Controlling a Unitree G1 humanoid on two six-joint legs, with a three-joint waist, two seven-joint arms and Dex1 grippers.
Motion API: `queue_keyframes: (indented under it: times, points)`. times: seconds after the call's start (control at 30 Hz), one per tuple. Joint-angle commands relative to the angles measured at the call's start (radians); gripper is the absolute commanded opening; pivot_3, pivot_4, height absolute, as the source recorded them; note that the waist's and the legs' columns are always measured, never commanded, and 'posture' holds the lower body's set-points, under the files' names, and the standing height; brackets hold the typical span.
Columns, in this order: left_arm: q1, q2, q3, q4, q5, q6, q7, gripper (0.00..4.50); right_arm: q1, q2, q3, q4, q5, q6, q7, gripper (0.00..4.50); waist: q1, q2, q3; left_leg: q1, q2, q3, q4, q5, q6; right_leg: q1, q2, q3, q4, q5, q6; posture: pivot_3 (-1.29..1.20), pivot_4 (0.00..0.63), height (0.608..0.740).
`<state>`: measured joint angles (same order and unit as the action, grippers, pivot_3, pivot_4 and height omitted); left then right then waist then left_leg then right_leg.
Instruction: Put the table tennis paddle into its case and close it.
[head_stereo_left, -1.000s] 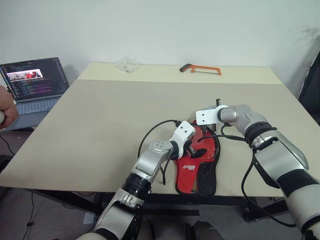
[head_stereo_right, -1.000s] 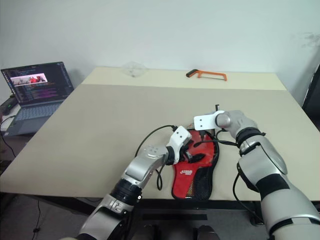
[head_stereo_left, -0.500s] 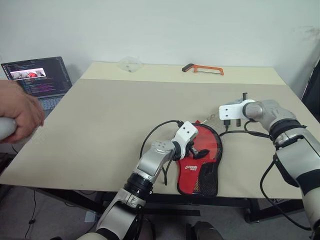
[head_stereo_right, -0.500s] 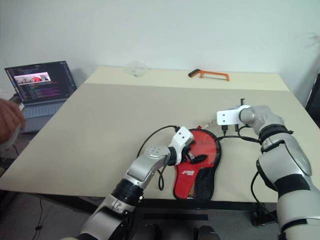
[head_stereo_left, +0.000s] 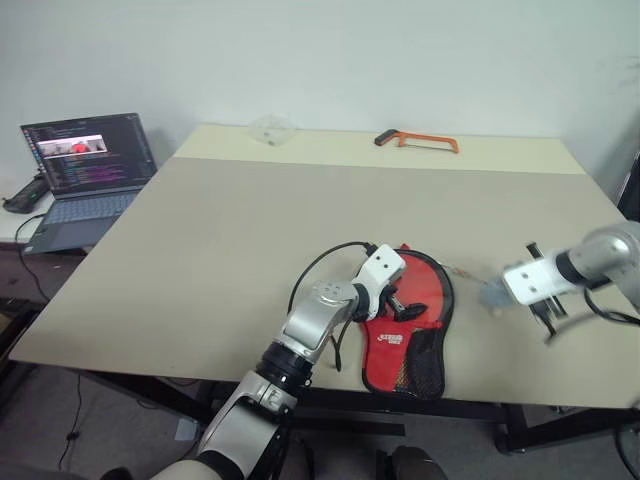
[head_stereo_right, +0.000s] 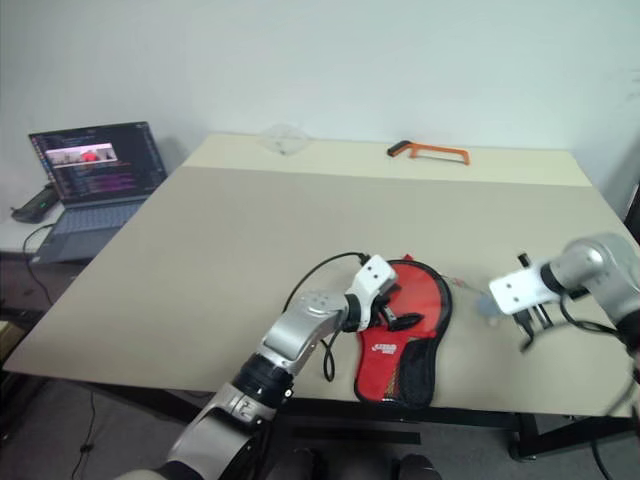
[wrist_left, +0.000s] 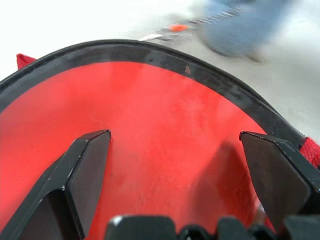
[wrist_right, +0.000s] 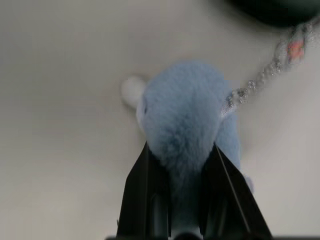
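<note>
Between right fingers (wrist_right: 150, 195): plush toy (wrist_right: 185, 115)

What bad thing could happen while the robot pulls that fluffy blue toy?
The right tool is shut on the plush toy, which hangs from a thin chain leading toward the case. Pulling harder might snap the chain or drag the case sideways. The open left tool only rests over the case, so it may not hold it.

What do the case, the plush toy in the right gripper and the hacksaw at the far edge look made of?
Case: red fabric, matte, with black edging and a mesh pocket; looks soft.
Plush toy: blue-grey fuzzy pile, on a thin metal-looking bead chain.
Hacksaw: orange painted frame, probably metal; dark handle, likely plastic.
</note>
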<state>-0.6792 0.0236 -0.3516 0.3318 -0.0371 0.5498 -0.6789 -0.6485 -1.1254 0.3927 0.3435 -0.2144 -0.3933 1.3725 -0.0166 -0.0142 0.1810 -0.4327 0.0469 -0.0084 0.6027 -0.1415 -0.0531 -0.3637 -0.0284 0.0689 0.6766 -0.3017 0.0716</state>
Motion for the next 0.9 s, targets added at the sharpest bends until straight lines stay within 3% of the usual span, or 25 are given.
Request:
queue_keyframes:
  times: [0.03, 0.2, 0.43, 0.73, 0.9]
  points:
    - [0.017, -0.006, -0.03, 0.089, 0.015, 0.015, -0.01, 4.5, 0.151, -0.073, -0.04, -0.297, 0.148, 0.171, 0.13, 0.24, 0.001, 0.001, -0.001, 0.0, 0.0, 0.0, 0.0, 0.0, 0.0, 0.001, 0.0, 0.0, 0.0, 0.0, 0.0, 0.0, 0.15, 0.74]
    - [-0.01, -0.013, -0.044, 0.155, 0.041, 0.014, -0.002, 4.5, 0.371, -0.131, -0.122, -0.632, 0.293, 0.389, 0.138, 0.23, 0.007, -0.001, -0.002, 0.0, 0.0, -0.005, 0.001, 0.0, -0.001, 0.002, 0.0, -0.005, -0.001, -0.006, -0.009, 0.0, 0.15, 0.74]
    - [-0.054, -0.028, -0.057, 0.248, 0.076, 0.011, 0.01, 4.5, 0.689, -0.18, -0.16, -0.879, 0.311, 0.432, 0.104, 0.23, 0.015, -0.009, -0.019, 0.0, 0.0, -0.009, 0.001, -0.003, -0.004, 0.0, -0.001, -0.009, -0.004, -0.008, -0.01, 0.0, 0.15, 0.74]
    - [-0.055, -0.025, -0.067, 0.261, 0.089, 0.014, 0.007, 4.5, 0.896, -0.168, -0.113, -1.054, 0.275, 0.45, 0.057, 0.22, 0.015, -0.009, -0.03, 0.0, 0.0, -0.019, 0.0, -0.012, -0.01, 0.014, -0.001, -0.023, -0.014, -0.016, -0.012, 0.0, 0.15, 0.74]
    - [-0.044, -0.021, -0.071, 0.244, 0.094, 0.028, -0.001, 4.5, 0.928, -0.144, -0.054, -1.108, 0.224, 0.476, 0.027, 0.22, 0.014, -0.01, -0.03, 0.002, 0.0, -0.021, 0.001, -0.012, -0.01, 0.013, -0.001, -0.024, -0.013, -0.017, -0.013, 0.0, 0.15, 0.74]
